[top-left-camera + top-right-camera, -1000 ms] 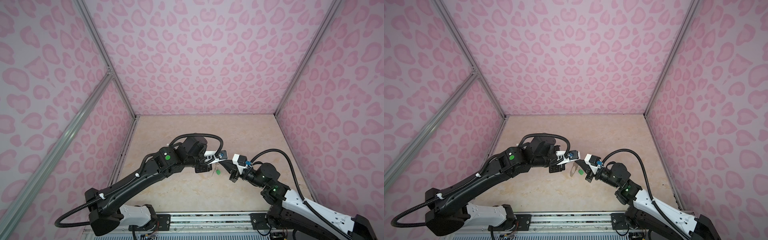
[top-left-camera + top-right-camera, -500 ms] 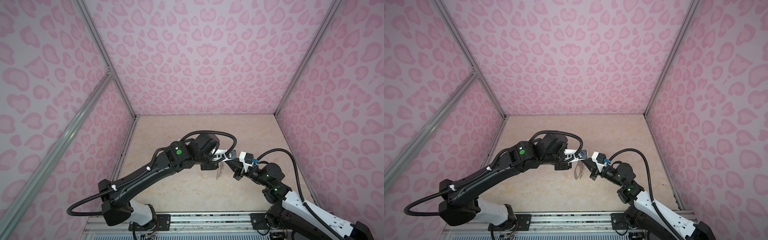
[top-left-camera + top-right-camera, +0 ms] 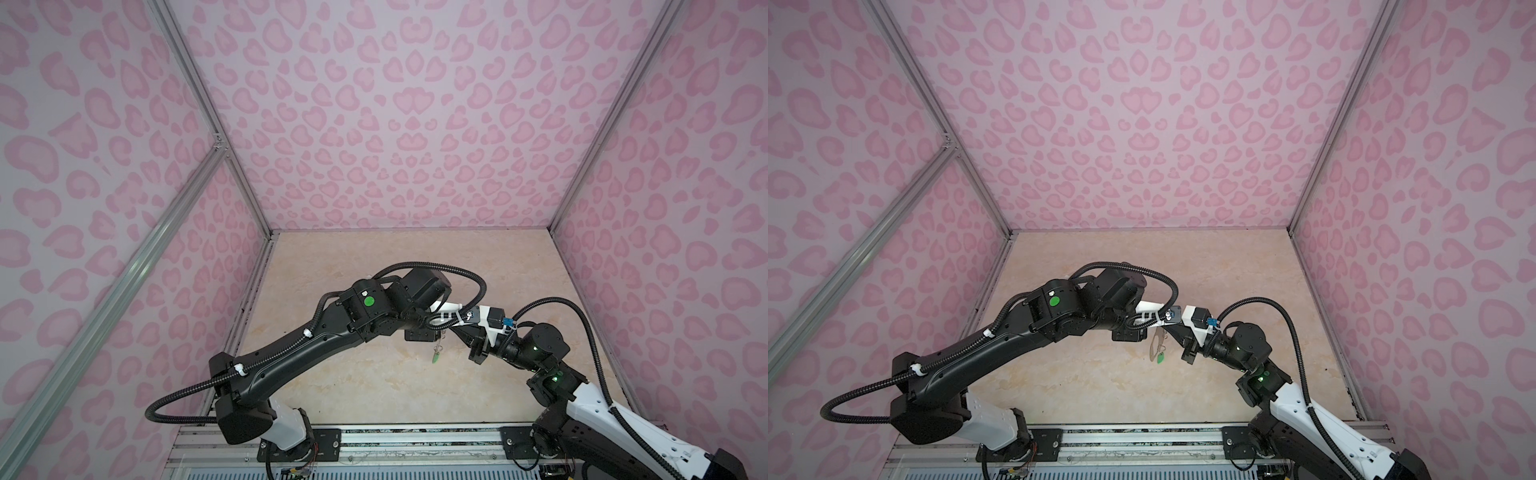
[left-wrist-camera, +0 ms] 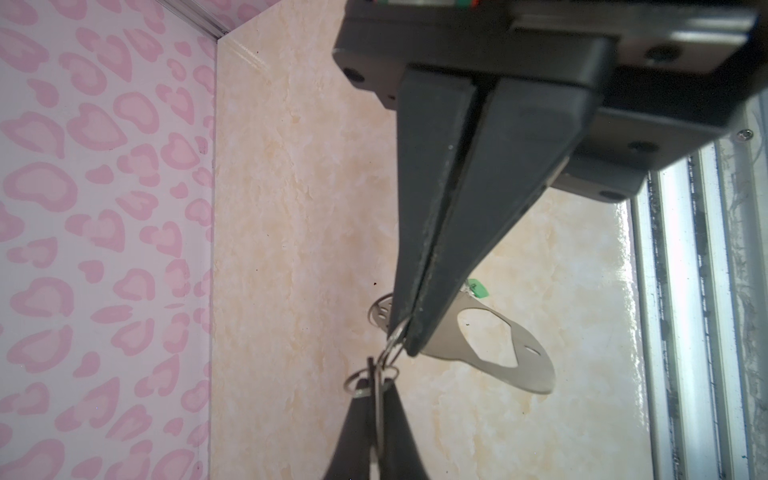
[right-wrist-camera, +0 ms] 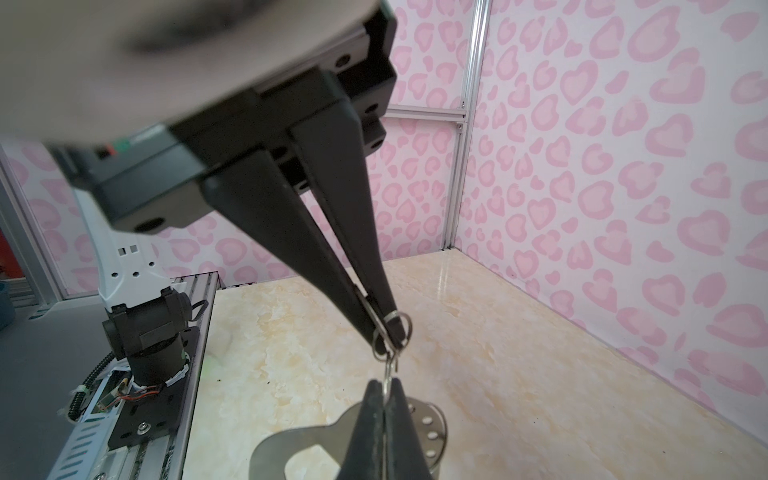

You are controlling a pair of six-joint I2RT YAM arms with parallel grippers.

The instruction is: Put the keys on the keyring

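Holding unchanged, left jaws clamped on the keyring (image 4: 536, 374), right jaws on a wire ring, both shifted slightly rightward.

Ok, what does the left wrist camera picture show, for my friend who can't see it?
The left gripper, shut, pinches a small wire ring on the grey metal keyring, which hangs above a beige table. The right gripper, also shut, holds another silver ring next to that one; a green tag peeks out behind.

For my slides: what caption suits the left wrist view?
The left gripper pinches a wire ring on the keyring; the right gripper holds another ring next to it.
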